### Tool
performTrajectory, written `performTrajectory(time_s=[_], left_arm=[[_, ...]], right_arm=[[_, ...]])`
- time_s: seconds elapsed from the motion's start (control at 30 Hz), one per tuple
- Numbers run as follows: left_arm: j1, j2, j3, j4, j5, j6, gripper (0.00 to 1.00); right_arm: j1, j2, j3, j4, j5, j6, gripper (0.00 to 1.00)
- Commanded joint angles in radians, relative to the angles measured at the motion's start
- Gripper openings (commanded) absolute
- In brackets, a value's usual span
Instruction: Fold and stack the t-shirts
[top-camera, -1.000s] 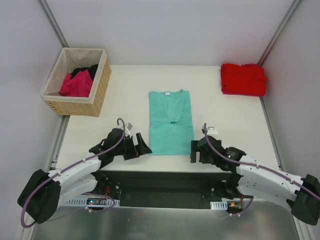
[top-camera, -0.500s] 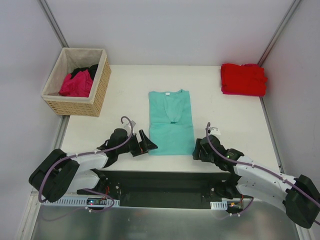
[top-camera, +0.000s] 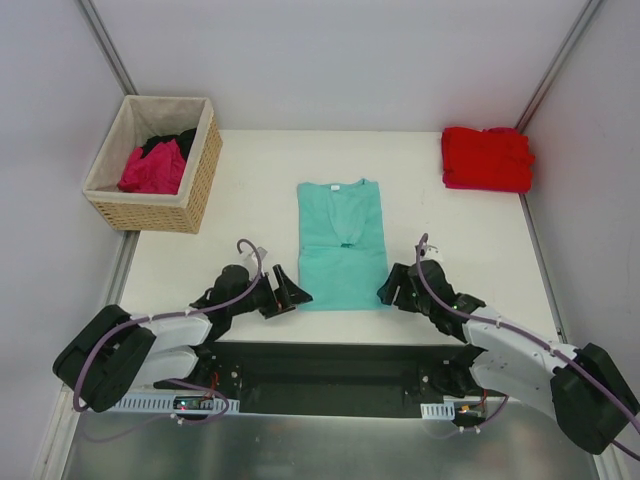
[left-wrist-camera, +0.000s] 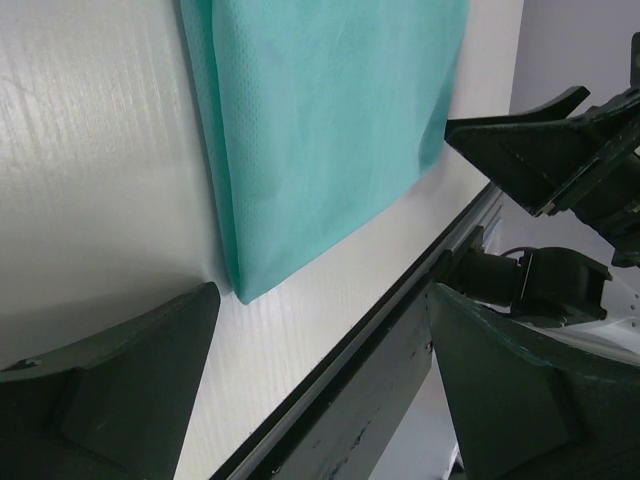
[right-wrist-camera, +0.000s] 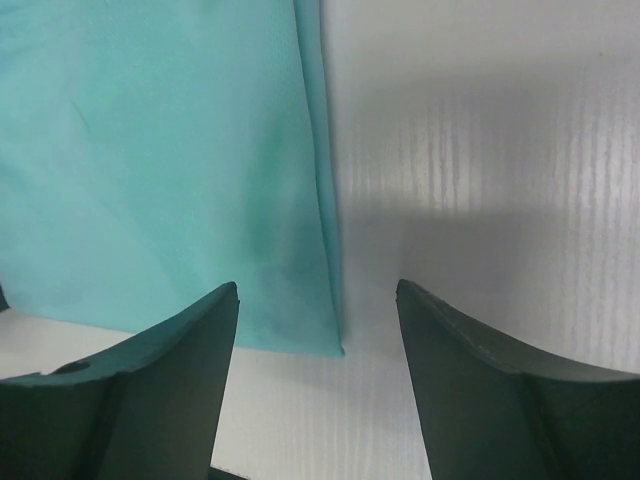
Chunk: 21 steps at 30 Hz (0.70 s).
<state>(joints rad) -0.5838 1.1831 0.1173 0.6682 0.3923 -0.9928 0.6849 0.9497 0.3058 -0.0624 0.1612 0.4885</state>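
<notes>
White table, seen from above. A woven basket is set at the far left, with a magenta t-shirt and apparently a black one inside. A teal t-shirt, folded lengthwise, is laid flat at centre; a red t-shirt is folded far right. The left gripper and right gripper are spread wide, each straddling a near corner of the teal t-shirt, unclamped.

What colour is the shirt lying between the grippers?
Teal shirt, clearest in the top view.

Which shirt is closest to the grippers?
The teal t-shirt, flat at centre; the red t-shirt lies in the far right corner, the magenta t-shirt in the basket.
</notes>
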Motion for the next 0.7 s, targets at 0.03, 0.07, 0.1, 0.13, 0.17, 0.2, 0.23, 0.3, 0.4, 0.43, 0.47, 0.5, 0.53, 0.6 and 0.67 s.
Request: performTrajectory(time_s=[0.03, 0.07, 0.1, 0.13, 0.17, 0.2, 0.23, 0.3, 0.4, 0.43, 0.47, 0.5, 0.53, 0.6, 0.67], left_arm=[[-0.008, -0.069, -0.084, -0.179, -0.017, -0.003, 0.87], [-0.008, -0.083, -0.090, -0.179, -0.015, -0.007, 0.87], [-0.008, -0.094, -0.102, -0.179, -0.017, -0.015, 0.87], [-0.008, -0.108, -0.107, -0.183, -0.020, -0.018, 0.87], [-0.008, -0.112, -0.111, -0.185, -0.017, -0.018, 0.87], [-0.008, -0.115, -0.111, -0.186, -0.015, -0.021, 0.87], [-0.008, -0.120, -0.110, -0.185, -0.015, -0.021, 0.87], [-0.008, -0.119, -0.135, -0.176, -0.015, -0.027, 0.87], [-0.008, -0.082, -0.148, -0.128, -0.010, -0.035, 0.87], [-0.008, -0.067, -0.151, -0.090, -0.007, -0.040, 0.87], [-0.008, -0.048, -0.150, -0.073, -0.004, -0.041, 0.87], [-0.008, -0.025, -0.150, -0.052, 0.005, -0.040, 0.87], [-0.008, 0.030, -0.150, -0.023, 0.010, -0.043, 0.87], [-0.008, 0.137, -0.150, 0.083, 0.035, -0.053, 0.86], [-0.008, 0.215, -0.154, 0.222, 0.054, -0.078, 0.85]], right_arm=[[-0.047, 0.087, -0.091, 0.021, -0.124, 0.051, 0.69], [-0.051, 0.089, -0.099, 0.026, -0.130, 0.056, 0.69], [-0.053, 0.090, -0.109, 0.027, -0.137, 0.062, 0.69], [-0.056, 0.089, -0.115, 0.023, -0.149, 0.070, 0.69], [-0.058, 0.086, -0.120, 0.019, -0.153, 0.084, 0.69], [-0.058, 0.080, -0.132, 0.015, -0.150, 0.094, 0.69], [-0.058, 0.067, -0.137, -0.003, -0.150, 0.097, 0.69], [-0.058, 0.044, -0.151, -0.034, -0.150, 0.107, 0.70], [-0.058, -0.008, -0.169, -0.076, -0.202, 0.133, 0.70], [-0.058, -0.020, -0.177, -0.082, -0.209, 0.142, 0.70], [-0.058, -0.046, -0.181, -0.089, -0.212, 0.153, 0.70], [-0.058, -0.061, -0.186, -0.096, -0.219, 0.157, 0.70], [-0.058, -0.075, -0.189, -0.114, -0.221, 0.160, 0.70], [-0.058, -0.123, -0.188, -0.151, -0.216, 0.166, 0.70], [-0.058, -0.155, -0.178, -0.175, -0.209, 0.165, 0.70]])
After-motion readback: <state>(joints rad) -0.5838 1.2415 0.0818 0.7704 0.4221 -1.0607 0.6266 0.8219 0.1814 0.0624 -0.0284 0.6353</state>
